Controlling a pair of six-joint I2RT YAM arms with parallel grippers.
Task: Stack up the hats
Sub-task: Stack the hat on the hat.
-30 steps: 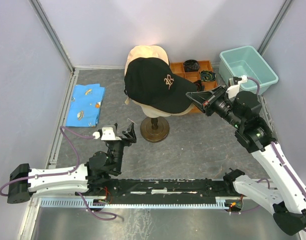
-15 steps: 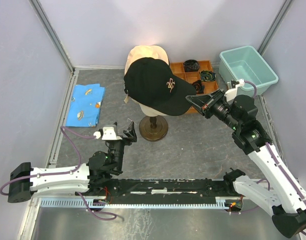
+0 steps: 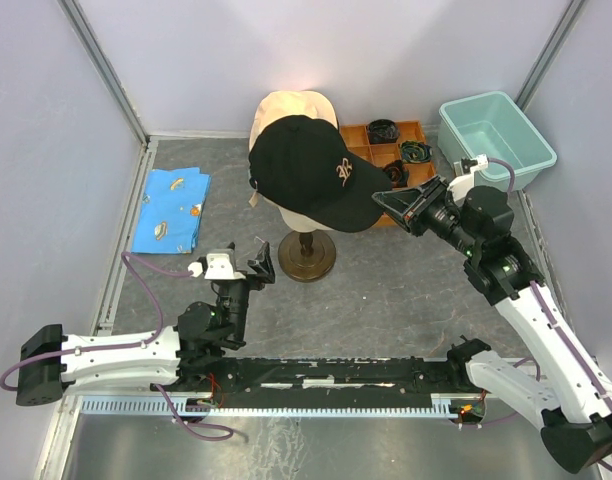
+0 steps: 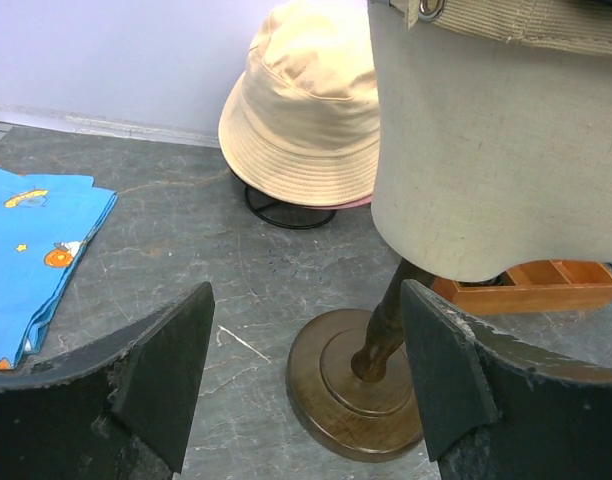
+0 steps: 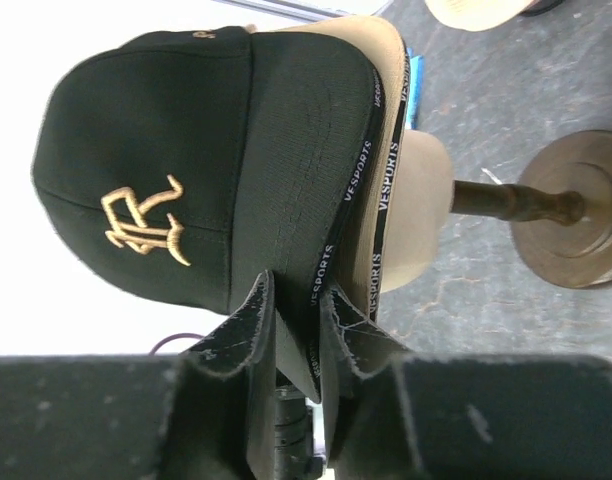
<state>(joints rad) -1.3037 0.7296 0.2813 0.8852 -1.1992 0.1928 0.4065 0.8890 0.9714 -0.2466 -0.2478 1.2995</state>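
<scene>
The black cap point(image 3: 311, 175) sits over a tan cap point(image 5: 388, 62) on the mannequin head point(image 4: 486, 150). Its brim lies between the right gripper's point(image 5: 294, 300) 2 fingers, though I cannot tell whether they pinch it. The left gripper point(image 4: 306, 340) hangs spread wide beside the stand point(image 4: 356, 395).

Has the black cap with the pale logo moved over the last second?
Yes, slightly. The black fabric cap with pale logo has shifted, its logo now a little nearer the orange compartment tray and the arms' side.
</scene>
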